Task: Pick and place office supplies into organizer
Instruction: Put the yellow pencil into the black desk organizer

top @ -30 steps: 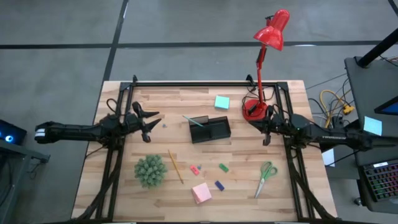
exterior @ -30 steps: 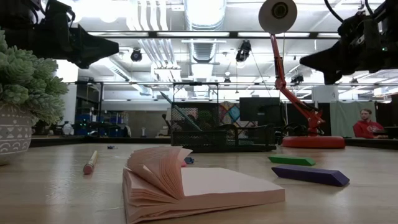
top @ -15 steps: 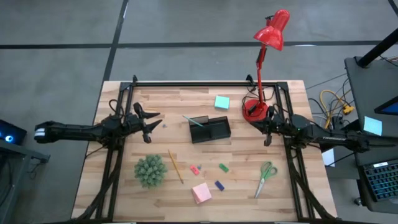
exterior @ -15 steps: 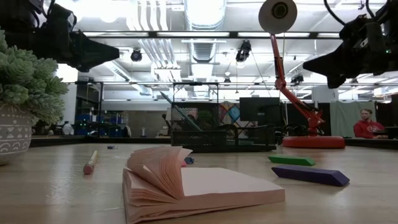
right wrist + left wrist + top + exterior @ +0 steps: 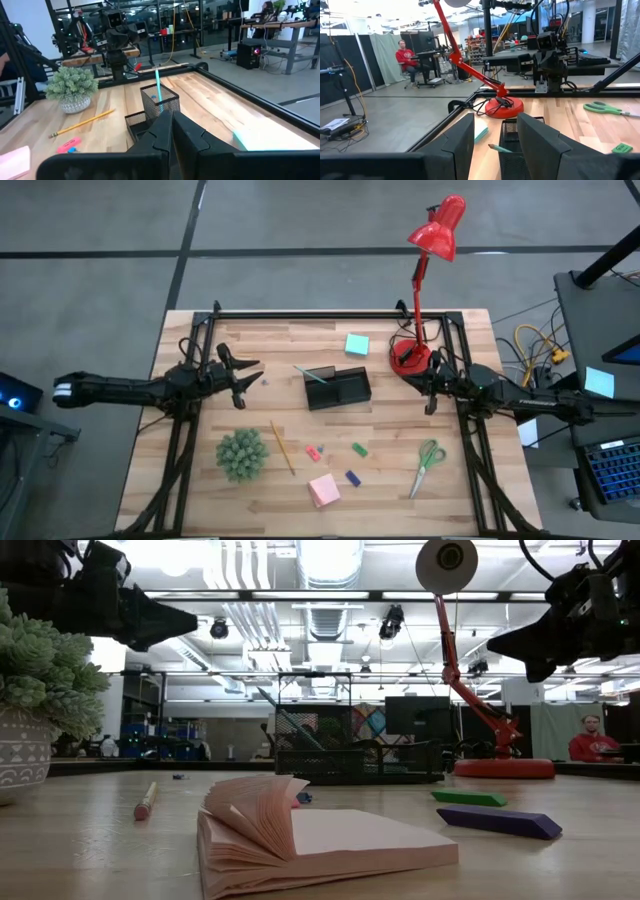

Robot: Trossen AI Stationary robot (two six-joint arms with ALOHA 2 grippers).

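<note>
The black mesh organizer (image 5: pixel 337 387) stands mid-table, a teal pen (image 5: pixel 308 374) leaning in its left compartment. A teal sticky pad (image 5: pixel 356 345) lies beyond it. Nearer lie a yellow pencil (image 5: pixel 283 447), pink (image 5: pixel 313 452), green (image 5: pixel 359 449) and blue (image 5: pixel 352 477) erasers, a pink pad (image 5: pixel 323 490) and green-handled scissors (image 5: pixel 428 466). My left gripper (image 5: pixel 250 383) hovers open and empty left of the organizer, level, pointing at it (image 5: pixel 495 135). My right gripper (image 5: pixel 428 392) hovers shut and empty right of the organizer, beside the lamp base (image 5: pixel 172 125).
A potted green spiky plant (image 5: pixel 242 454) stands near the front left. A red desk lamp rests on its round base (image 5: pixel 410 358) at the back right, its head (image 5: pixel 438 227) reaching beyond the table's far edge. A black frame rail (image 5: pixel 330 315) runs around the table.
</note>
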